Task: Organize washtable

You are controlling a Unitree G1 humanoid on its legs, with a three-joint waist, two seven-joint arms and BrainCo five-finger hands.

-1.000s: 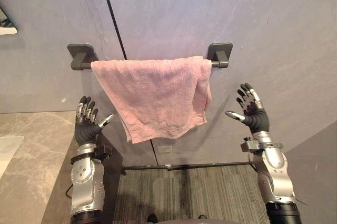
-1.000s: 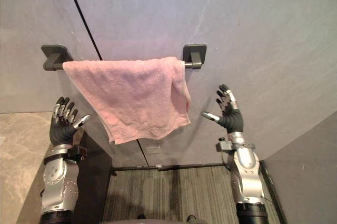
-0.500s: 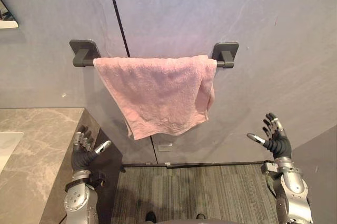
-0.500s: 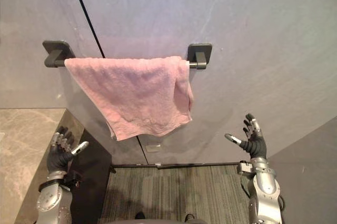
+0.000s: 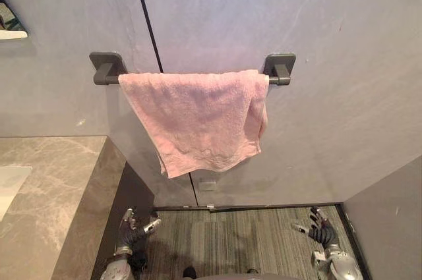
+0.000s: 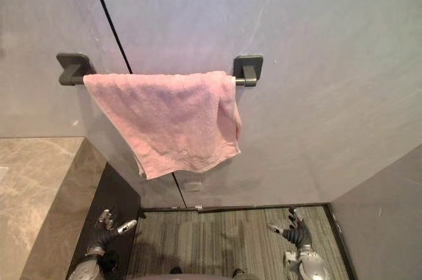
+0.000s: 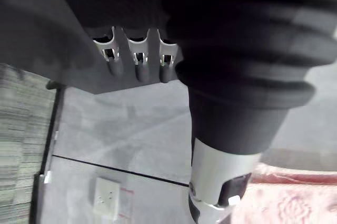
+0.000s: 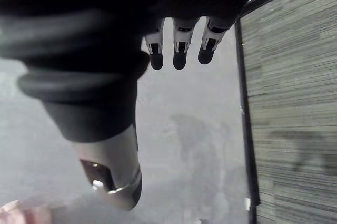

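Left robot hand (image 5: 130,232) and right robot hand (image 5: 322,234) hang low (fingers spread, empty).

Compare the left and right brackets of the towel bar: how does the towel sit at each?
By the left bracket the pink towel lies flat and its edge slants down to the lowest corner; by the right bracket it is bunched in folds and ends higher. The left bracket sits left of the dark wall seam, the right bracket right of it. Both are dark and level.

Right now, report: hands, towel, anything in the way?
Left hand open, empty. Right hand open, empty. Pink towel draped over bar, lower edge slanted. Nothing blocks it.
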